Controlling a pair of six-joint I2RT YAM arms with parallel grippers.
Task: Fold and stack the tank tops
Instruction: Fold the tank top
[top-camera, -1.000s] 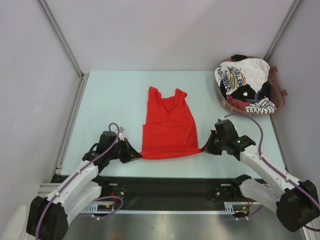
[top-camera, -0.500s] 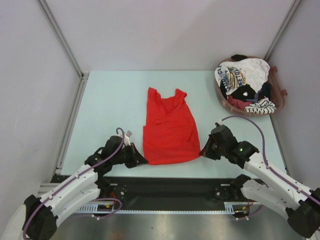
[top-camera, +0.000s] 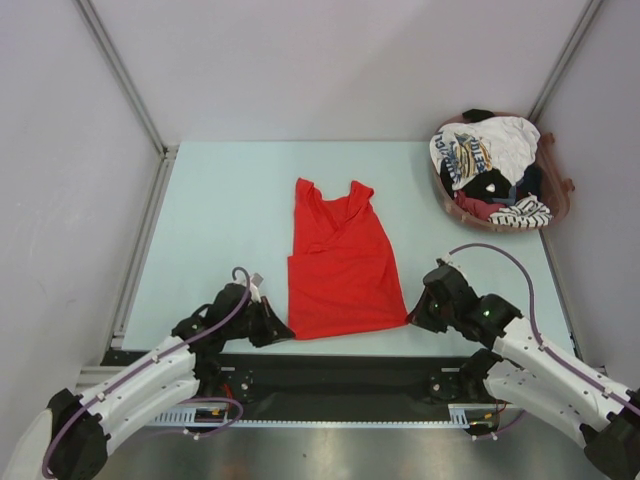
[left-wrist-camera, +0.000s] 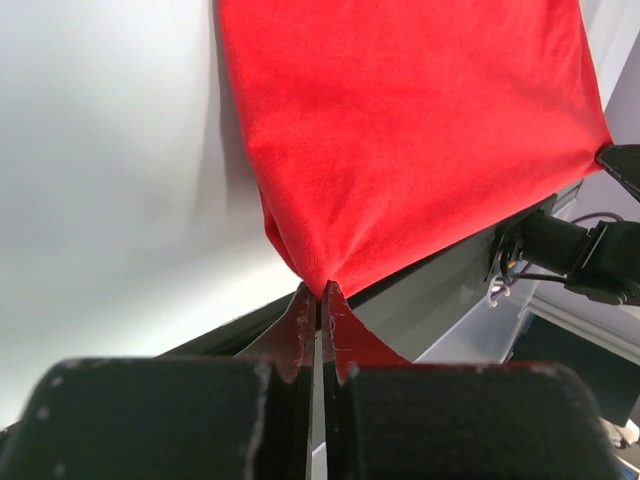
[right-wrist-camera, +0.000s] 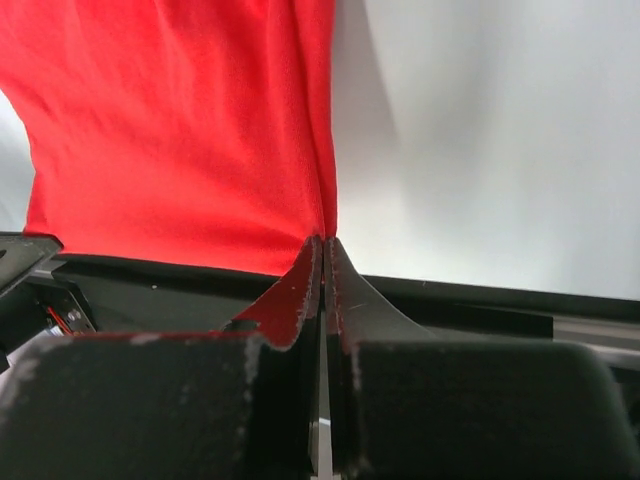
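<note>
Change: both arms have pulled back toward the near edge since a second ago, and the hem of the red tank top (top-camera: 342, 265) has come along with them, closer to the arm bases.
Left end effector (top-camera: 283, 330): clenched on the hem's left corner. The wrist view shows the fingertips (left-wrist-camera: 303, 310) pressed together, with the red cloth (left-wrist-camera: 400, 130) drawn to a point between them.
Right end effector (top-camera: 412, 318): clenched on the hem's right corner. Its wrist view shows the fingertips (right-wrist-camera: 305, 265) closed on a pinch of red cloth (right-wrist-camera: 180, 120).
Red tank top: lies flat in the middle of the pale surface (top-camera: 220, 220), straps toward the far wall. The hem is stretched between the two end effectors at the near edge.
Cloth shape: a diagonal crease runs across the chest and the straps lie slightly askew.
Basket (top-camera: 565, 185): sits at the far right corner, well apart from the red garment.
Basket contents: a white printed top (top-camera: 480, 150) lies on the heap, a striped top (top-camera: 522, 212) hangs at the near rim, and a dark garment (top-camera: 495, 183) lies between them.
</note>
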